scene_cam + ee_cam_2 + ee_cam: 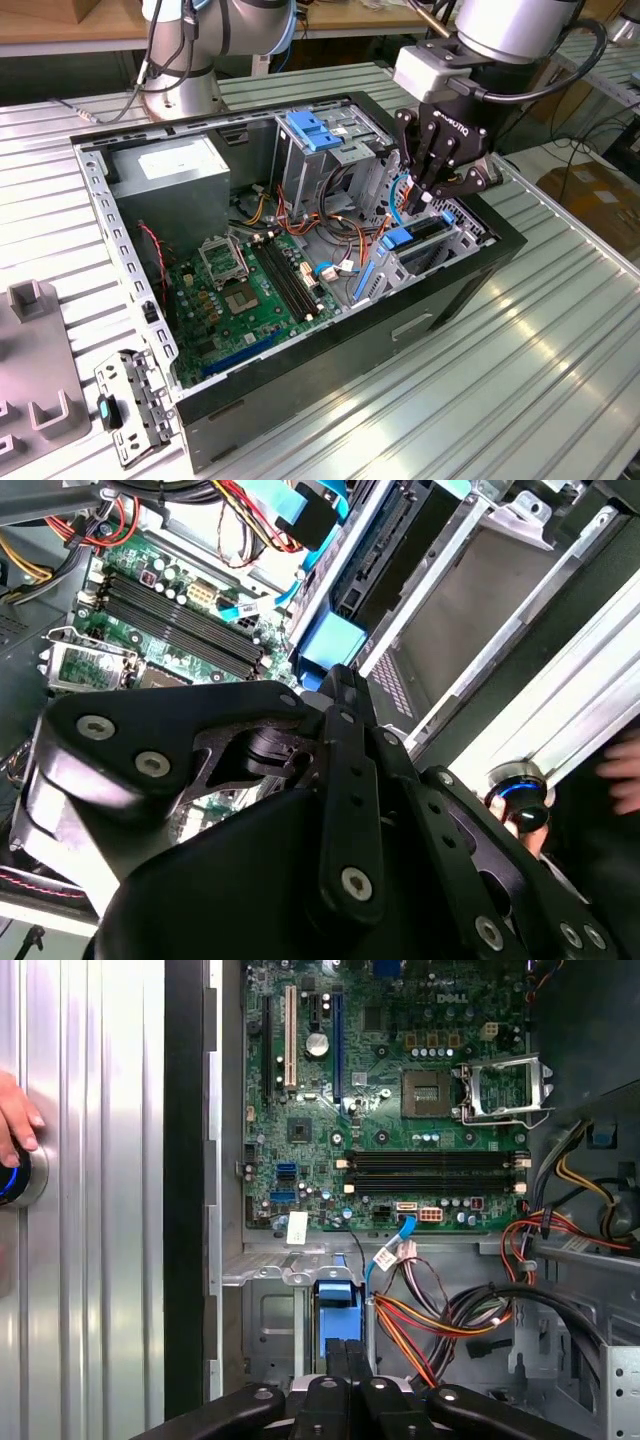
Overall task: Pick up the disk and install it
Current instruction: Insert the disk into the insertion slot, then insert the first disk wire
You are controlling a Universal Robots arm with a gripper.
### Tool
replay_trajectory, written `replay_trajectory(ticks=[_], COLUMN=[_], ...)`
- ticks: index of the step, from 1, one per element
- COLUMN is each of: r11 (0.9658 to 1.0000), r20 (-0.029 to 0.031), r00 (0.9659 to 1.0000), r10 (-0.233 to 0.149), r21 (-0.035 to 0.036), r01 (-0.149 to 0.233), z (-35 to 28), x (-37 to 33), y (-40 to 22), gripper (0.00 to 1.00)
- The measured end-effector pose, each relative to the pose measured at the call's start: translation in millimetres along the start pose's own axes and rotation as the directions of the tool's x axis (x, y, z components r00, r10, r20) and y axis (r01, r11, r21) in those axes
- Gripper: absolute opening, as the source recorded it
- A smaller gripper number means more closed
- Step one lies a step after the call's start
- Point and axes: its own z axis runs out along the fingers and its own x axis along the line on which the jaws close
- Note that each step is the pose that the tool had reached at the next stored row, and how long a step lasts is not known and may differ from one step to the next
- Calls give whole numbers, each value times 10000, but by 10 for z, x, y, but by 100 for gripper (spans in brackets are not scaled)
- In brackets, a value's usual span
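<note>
Disk (412,234) sits in the drive cage at the exterior view's right end of the open computer case (300,385), with its blue tab towards the motherboard (245,290). From the exterior view's left, a grey fixture (35,370) and a loose metal bracket (130,400) lie on the table (480,400); then come the motherboard and orange cables (330,225). Over the disk hangs the gripper (428,195), fingers pressed together on nothing, tips just beside the tab. In the first wrist view a person's hand (14,1120) lies on a blue-lit button (22,1178)
</note>
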Motion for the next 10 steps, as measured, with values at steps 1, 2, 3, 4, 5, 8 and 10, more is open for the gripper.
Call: replay_trajectory(ticks=[1, 2, 3, 4, 5, 8, 10], r11=[10000, 10000, 10000, 10000, 10000, 10000, 10000], r20=[4, 2, 2, 2, 3, 3, 3], r00=[10000, 10000, 10000, 10000, 10000, 10000, 10000], r10=[0, 0, 0, 0, 1, 0, 0], r21=[0, 0, 0, 0, 1, 0, 0], r01=[0, 0, 0, 0, -1, 0, 0], z=[2, 2, 2, 3, 4, 5, 6], x=[0, 0, 0, 0, 0, 0, 0], y=[0, 0, 0, 0, 0, 0, 0], gripper=[11, 11, 11, 11, 11, 11, 11])
